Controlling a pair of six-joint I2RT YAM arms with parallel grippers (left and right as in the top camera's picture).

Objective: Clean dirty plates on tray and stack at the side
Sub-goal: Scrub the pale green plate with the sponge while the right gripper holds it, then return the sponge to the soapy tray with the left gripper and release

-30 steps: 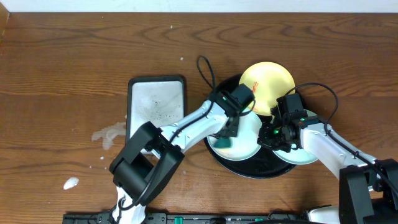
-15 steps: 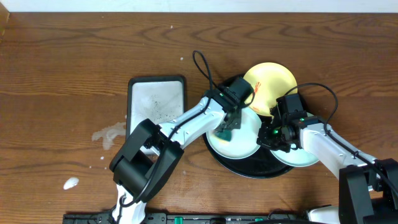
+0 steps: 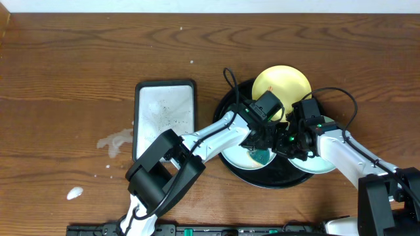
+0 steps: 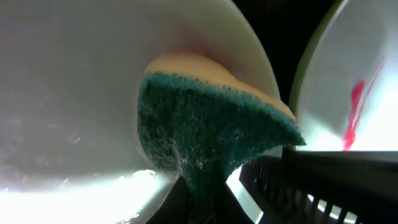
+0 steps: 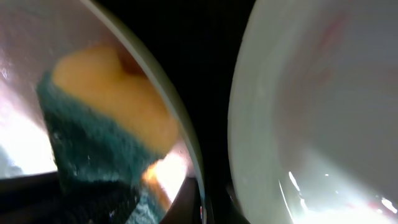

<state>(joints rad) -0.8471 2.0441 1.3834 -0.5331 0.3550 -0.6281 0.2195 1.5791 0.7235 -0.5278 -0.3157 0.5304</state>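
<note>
The round black tray holds three plates. The yellow plate leans at its far rim. A pale mint plate lies at its left and a second one at its right, with a red smear. My left gripper is shut on a green and yellow sponge and presses it on the left pale plate near its right rim. My right gripper is shut on that plate's rim, and the sponge lies just beside it. The second pale plate is to the right.
A small rectangular white-lined tray lies left of the black tray. A pale wet smear and a white blob lie on the wooden table further left. Cables loop over the black tray's far side.
My left gripper has swept the sponge across the left pale plate from its left side to its right rim, close to my right gripper. The right arm has not moved.
</note>
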